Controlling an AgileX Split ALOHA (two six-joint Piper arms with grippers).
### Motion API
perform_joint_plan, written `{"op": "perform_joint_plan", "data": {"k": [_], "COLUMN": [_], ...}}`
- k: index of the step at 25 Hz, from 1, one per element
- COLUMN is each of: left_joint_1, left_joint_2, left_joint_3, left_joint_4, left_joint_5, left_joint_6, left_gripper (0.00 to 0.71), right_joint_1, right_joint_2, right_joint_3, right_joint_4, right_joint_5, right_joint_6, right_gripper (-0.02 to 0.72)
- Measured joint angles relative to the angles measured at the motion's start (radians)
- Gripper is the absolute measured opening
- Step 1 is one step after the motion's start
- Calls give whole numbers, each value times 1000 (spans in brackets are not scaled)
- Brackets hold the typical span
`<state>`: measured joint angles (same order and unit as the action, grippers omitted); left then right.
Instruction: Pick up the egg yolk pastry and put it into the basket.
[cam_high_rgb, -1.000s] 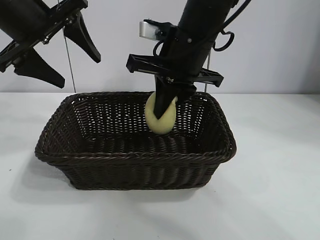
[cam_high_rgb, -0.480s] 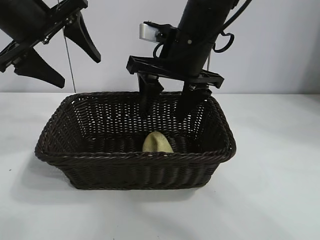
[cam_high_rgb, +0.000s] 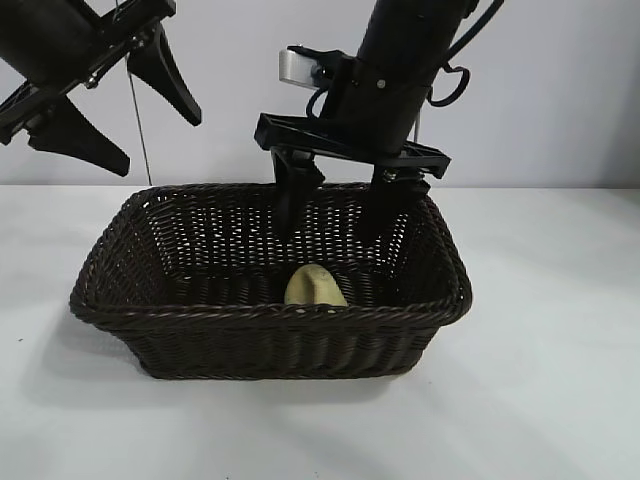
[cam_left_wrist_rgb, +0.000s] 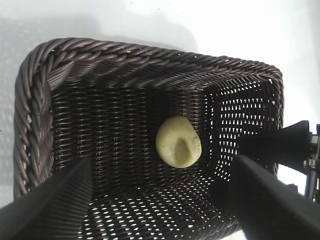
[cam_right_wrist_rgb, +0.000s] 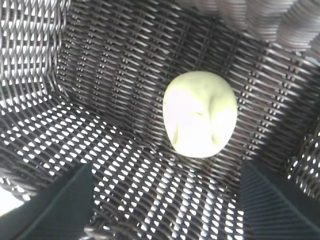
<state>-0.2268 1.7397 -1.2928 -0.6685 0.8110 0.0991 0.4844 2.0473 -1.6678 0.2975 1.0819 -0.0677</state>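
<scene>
The pale yellow egg yolk pastry (cam_high_rgb: 315, 285) lies on the floor of the dark brown wicker basket (cam_high_rgb: 270, 315), near its front wall, touched by neither gripper. My right gripper (cam_high_rgb: 330, 228) hangs open just above it, inside the basket's back half, with nothing between its fingers. The right wrist view shows the pastry (cam_right_wrist_rgb: 200, 113) on the weave beyond the spread right gripper (cam_right_wrist_rgb: 162, 205). My left gripper (cam_high_rgb: 152, 140) stands open and empty, high above the basket's left end. Its wrist view looks down on the pastry (cam_left_wrist_rgb: 178, 141) and the basket's braided rim (cam_left_wrist_rgb: 100, 52).
The basket stands on a white table (cam_high_rgb: 560, 380) before a plain pale wall. A thin cable (cam_high_rgb: 140, 130) hangs behind the left arm. Part of the right arm's gripper (cam_left_wrist_rgb: 280, 147) shows over the basket's far side in the left wrist view.
My right gripper has opened and let go of the pastry, which dropped to the basket floor. The left arm has not moved.
</scene>
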Motion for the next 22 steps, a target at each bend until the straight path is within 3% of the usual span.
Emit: {"op": "perform_joint_plan", "data": {"k": [5, 15, 22], "left_joint_1": [0, 0, 0], "left_joint_2": [0, 0, 0], "left_joint_3": [0, 0, 0], "left_joint_4": [0, 0, 0], "left_joint_5": [0, -3, -3], "left_joint_6": [0, 0, 0], "left_gripper": [552, 552, 552], "right_joint_1": [-33, -200, -214], "right_joint_2": [-60, -216, -221], "right_joint_3": [0, 0, 0], "right_joint_4": [5, 3, 2], "right_joint_5": [14, 106, 130], "right_joint_6": [0, -30, -30], "right_gripper": [580, 580, 580]}}
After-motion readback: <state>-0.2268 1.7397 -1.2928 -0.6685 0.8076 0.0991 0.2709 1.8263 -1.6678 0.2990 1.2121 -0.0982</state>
